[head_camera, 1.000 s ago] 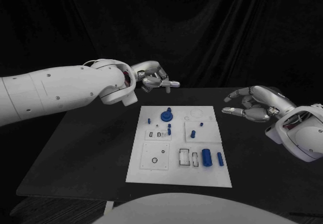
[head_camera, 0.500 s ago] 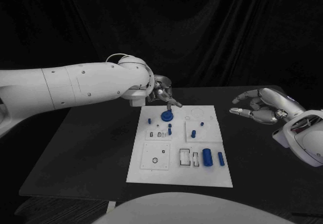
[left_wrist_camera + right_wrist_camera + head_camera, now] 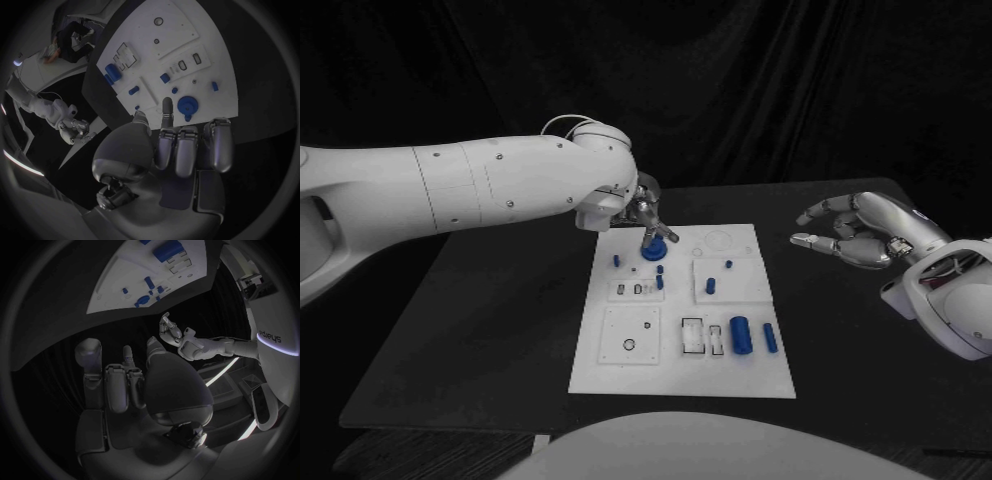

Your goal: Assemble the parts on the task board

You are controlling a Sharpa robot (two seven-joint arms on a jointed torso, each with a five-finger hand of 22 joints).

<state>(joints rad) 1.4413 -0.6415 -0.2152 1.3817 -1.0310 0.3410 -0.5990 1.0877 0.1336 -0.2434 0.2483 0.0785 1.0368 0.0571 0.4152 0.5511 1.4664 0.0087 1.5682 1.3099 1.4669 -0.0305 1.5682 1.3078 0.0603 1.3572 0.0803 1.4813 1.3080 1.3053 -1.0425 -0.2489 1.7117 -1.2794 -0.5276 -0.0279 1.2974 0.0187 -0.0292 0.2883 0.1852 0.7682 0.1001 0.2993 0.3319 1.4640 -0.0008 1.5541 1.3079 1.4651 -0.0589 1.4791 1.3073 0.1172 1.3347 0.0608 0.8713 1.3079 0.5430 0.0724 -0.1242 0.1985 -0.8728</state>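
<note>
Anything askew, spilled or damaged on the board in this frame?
Nothing stands out. The task board lies flat on the table, with the blue parts on or in it. The left robot hand hangs over the round blue part at the far end.

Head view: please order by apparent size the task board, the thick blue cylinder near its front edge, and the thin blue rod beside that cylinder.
1. task board
2. thick blue cylinder
3. thin blue rod, similar in length but clearly narrower
</note>
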